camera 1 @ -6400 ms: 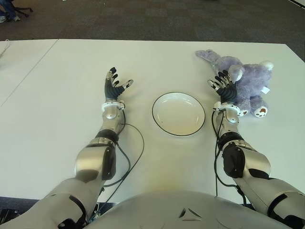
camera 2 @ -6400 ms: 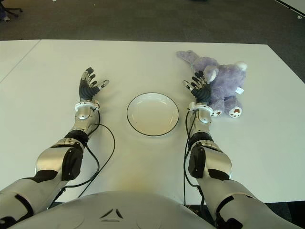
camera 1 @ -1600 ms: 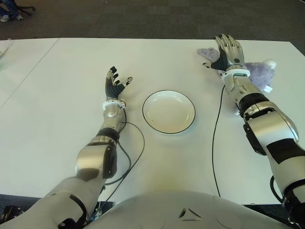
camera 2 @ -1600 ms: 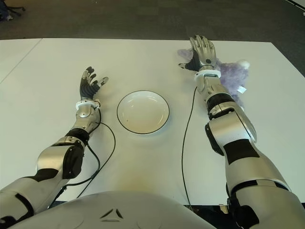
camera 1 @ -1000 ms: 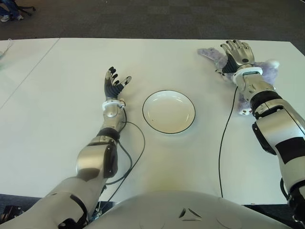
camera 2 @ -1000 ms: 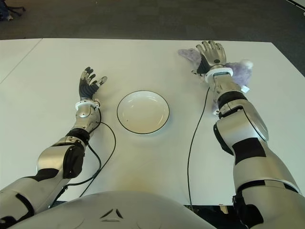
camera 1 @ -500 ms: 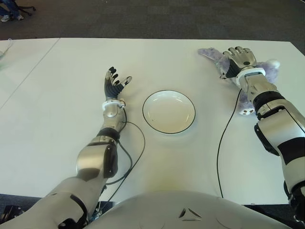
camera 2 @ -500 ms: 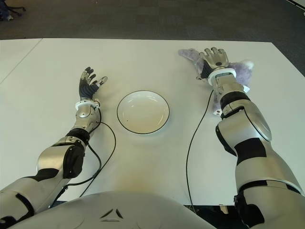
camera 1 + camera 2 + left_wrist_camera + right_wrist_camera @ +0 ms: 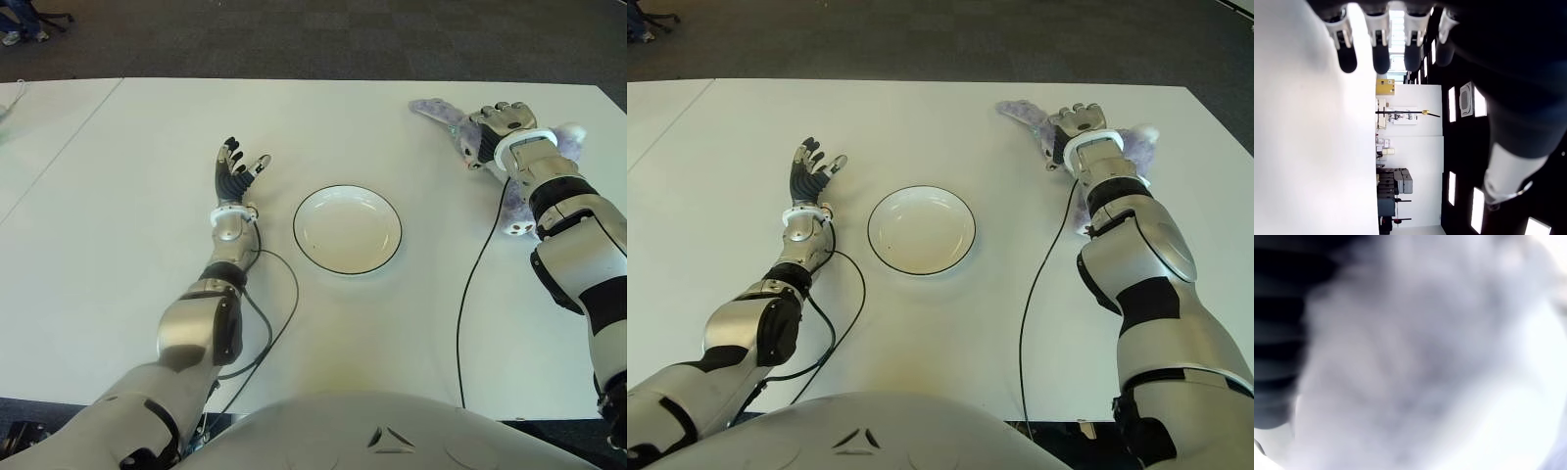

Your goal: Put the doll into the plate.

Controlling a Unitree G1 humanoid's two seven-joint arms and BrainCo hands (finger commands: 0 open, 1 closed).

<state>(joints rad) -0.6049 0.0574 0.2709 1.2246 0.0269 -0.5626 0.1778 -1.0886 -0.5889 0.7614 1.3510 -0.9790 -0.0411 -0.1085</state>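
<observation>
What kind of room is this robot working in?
Probably an office or lab: a large white table on dark carpet, with an office chair's wheeled base in the far corner. The left wrist view shows ceiling light panels.

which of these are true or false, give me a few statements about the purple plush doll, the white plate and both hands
1. The white round plate with a dark rim holds nothing. True.
2. The purple plush doll lies in the plate. False: it lies on the white table, at the far right, apart from the plate.
3. The right hand is on top of the doll. True: its wrist view is filled with purple fur.
4. The left hand holds the doll. False: it shows left of the plate, fingers spread and holding nothing.
5. The plate sits between the two hands. True.
</observation>
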